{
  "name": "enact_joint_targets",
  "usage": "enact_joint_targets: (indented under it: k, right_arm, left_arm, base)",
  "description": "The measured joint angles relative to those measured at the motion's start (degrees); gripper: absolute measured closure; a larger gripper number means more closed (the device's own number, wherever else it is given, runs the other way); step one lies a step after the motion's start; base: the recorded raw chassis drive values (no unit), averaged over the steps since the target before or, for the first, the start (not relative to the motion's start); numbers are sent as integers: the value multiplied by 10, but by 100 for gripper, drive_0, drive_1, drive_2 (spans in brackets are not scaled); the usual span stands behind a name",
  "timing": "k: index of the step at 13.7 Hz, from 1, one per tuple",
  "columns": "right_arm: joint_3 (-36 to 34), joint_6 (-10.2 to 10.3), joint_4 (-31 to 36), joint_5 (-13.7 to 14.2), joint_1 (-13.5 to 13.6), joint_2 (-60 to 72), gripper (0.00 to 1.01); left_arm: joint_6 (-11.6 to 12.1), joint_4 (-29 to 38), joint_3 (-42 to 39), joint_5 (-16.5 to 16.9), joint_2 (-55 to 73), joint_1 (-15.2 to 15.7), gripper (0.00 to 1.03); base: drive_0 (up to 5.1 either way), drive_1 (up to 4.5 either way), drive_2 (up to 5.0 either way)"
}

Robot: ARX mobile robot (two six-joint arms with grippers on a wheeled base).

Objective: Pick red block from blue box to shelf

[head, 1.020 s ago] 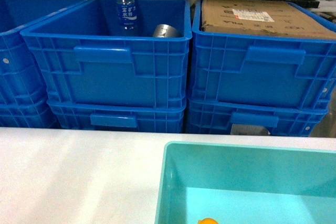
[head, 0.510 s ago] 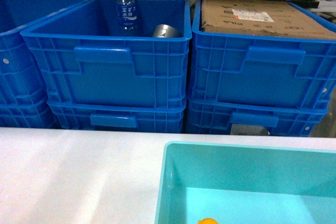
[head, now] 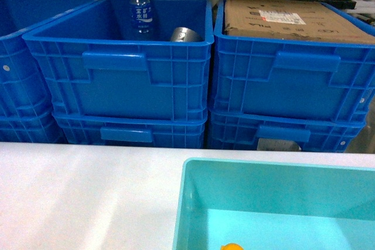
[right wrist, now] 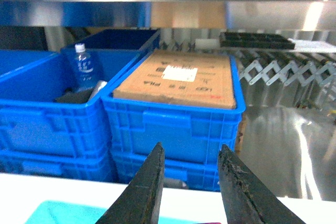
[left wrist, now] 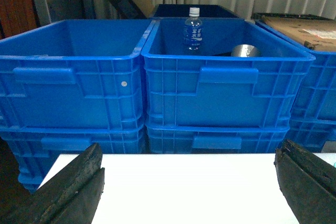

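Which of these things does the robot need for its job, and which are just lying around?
Job: blue boxes, steel shelf; red block in the right gripper.
Lying about: bottle, metal cup, cardboard box, teal tub, orange ball.

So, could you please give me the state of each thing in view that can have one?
left gripper: open, empty, above the white table
right gripper: narrow gap, holding the red block
blue box: open-topped, holds the water bottle and metal cup
water bottle: upright, capped
metal cup: lying tilted
cardboard carton: closed, fills the right bin
teal tub: open, orange ball inside
red block: held in the right gripper, just visible
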Motion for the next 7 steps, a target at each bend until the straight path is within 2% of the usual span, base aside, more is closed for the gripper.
enact_joint_targets:
  k: [2,4,5,7]
  right_arm:
    - [-25,3,-36,-6,13,-33,76]
    - [-26,3,-4,-14,3,-17,76]
    - [-26,3,10,0,16,-3,76]
    - [-33,3,28,47,69,17,76]
  left_arm:
    - [0,0,0,0,0,0,5]
    - [0,0,0,0,0,0,5]
    - [0,0,0,0,0,0,5]
    - [0,0,0,0,0,0,5]
  base:
    - [0,0,0]
    - [0,0,0]
    - [0,0,0]
    - [0,0,0]
